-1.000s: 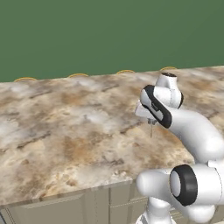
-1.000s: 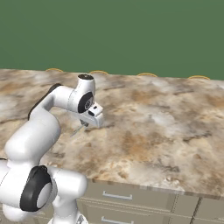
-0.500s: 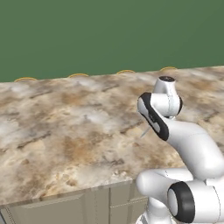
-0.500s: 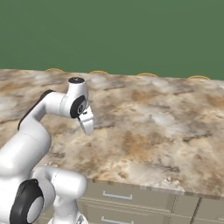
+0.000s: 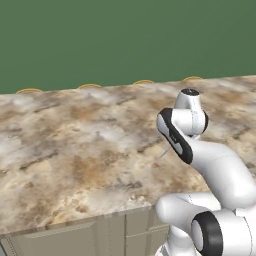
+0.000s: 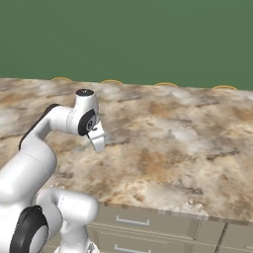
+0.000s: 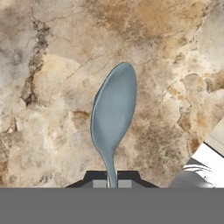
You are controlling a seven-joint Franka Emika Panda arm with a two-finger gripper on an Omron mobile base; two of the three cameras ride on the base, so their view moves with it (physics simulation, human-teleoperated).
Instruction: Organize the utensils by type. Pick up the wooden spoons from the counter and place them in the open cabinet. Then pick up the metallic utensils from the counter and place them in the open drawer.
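Hand view: the gripper is clamped on the thin handle of the metal spoon, whose bluish bowl hangs above the counter. It looks light, stiff and slick, so a hold so far down the handle may let it swivel.

Left base view: the spoon shows as a grey sliver beside the arm.

Right base view: drawer fronts sit below; nothing stands in the way.

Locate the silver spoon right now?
In the hand view the silver spoon sits mid-frame, handle pinched in the shut gripper, bowl pointing away over the marbled counter.
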